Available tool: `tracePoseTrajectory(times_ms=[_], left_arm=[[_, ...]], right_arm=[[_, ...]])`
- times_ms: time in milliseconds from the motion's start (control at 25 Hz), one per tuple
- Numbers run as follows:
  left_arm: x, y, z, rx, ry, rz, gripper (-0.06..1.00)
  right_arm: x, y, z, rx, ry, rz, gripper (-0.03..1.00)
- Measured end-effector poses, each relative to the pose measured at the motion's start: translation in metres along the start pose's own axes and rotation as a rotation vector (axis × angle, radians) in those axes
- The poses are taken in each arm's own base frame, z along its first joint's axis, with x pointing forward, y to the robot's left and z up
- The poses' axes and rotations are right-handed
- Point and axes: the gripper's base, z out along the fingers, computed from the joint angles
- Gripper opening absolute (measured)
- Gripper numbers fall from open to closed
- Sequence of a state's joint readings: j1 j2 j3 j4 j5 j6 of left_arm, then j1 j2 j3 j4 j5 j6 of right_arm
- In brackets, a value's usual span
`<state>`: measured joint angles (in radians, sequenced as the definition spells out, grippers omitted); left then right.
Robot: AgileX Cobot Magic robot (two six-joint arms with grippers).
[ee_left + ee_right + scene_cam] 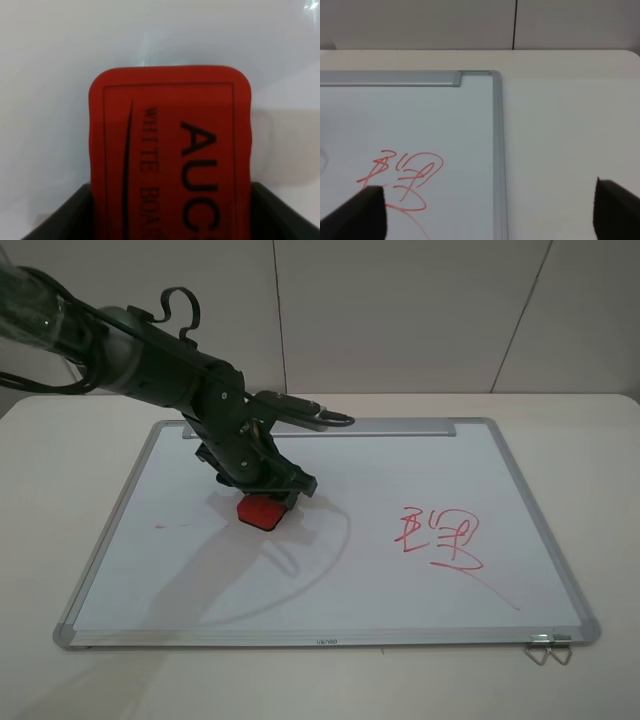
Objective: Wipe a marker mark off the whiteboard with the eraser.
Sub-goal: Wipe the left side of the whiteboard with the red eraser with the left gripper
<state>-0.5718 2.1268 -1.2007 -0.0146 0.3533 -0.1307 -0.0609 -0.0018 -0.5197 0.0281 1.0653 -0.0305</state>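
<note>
A red eraser (263, 510) with black print lies flat on the whiteboard (400, 470), left of the middle. My left gripper (264, 496) is shut on it from above; in the left wrist view the eraser (170, 150) fills the space between the dark fingers (70, 215). A red marker scribble (440, 538) sits on the right half of the board, well apart from the eraser. A faint red streak (180, 525) lies to the eraser's left. My right gripper (490, 205) is open above the table beside the board's right frame, with the scribble (405, 177) in its view. It does not show in the exterior high view.
The board has a grey metal frame (540, 530) and a marker ledge (400, 428) along its far edge. A wire clip (548, 648) pokes out at the near right corner. The white table (600, 440) surrounds the board, with a wall behind.
</note>
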Motion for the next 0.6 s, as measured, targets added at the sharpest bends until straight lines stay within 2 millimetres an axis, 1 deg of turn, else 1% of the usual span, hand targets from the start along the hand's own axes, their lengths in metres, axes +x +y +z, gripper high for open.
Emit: tracePoseTrajectory(times_ms=[120, 480, 600], left_arm=[[0.011, 0.016, -0.007, -0.017, 0.001, -0.034, 0.57], [0.064, 0.084, -0.037, -0.104, 0.047, -0.207, 0.57], [0.074, 0.096, -0.04, -0.118, 0.043, -0.241, 0.57]], right_arm=[[0.0, 0.0, 0.0, 0.0, 0.0, 0.0, 0.71], [0.0, 0.0, 0.0, 0.0, 0.0, 0.0, 0.71], [0.0, 0.0, 0.0, 0.0, 0.0, 0.0, 0.71]])
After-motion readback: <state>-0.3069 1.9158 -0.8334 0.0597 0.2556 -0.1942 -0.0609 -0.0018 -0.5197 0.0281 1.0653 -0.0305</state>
